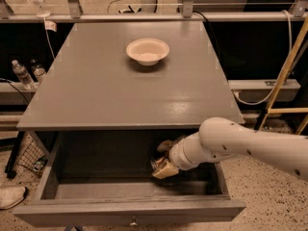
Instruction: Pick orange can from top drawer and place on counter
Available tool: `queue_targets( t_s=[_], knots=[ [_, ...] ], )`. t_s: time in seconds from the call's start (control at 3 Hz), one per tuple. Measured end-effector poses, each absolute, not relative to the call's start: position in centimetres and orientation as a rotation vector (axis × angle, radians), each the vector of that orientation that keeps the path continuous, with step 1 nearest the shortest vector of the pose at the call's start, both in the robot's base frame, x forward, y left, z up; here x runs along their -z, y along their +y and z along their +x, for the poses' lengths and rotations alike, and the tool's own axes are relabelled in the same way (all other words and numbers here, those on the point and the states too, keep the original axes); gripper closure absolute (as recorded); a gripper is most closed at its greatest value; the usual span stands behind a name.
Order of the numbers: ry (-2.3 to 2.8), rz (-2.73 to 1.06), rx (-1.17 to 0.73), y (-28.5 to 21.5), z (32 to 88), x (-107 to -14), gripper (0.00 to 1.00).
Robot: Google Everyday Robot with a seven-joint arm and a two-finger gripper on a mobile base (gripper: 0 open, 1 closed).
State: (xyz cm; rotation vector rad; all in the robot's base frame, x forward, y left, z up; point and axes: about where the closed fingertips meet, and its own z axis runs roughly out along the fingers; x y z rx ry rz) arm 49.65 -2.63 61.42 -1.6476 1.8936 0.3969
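The top drawer (130,211) is pulled open below the counter (120,90), and its inside is dark. My white arm reaches in from the right. My gripper (163,165) is low in the right middle of the drawer. A small shiny piece of the orange can (156,163) shows at the gripper's left side, and the rest is hidden by the gripper. The can looks to be at the gripper's tip, but I cannot tell whether it is held.
A cream bowl (147,50) sits on the far middle of the counter. Clear water bottles (22,74) stand on a ledge to the left. A wooden ladder (284,81) leans at the right. A shoe (10,196) lies on the floor at the lower left.
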Motion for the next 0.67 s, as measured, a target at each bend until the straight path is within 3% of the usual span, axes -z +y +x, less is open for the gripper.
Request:
queue_targets(
  t_s=[0.33,0.67],
  knots=[
    [1.893,-1.648,-0.397,-2.63,49.65,-61.45,1.00],
    [1.893,-1.648,-0.397,-2.63,49.65,-61.45,1.00]
  ],
)
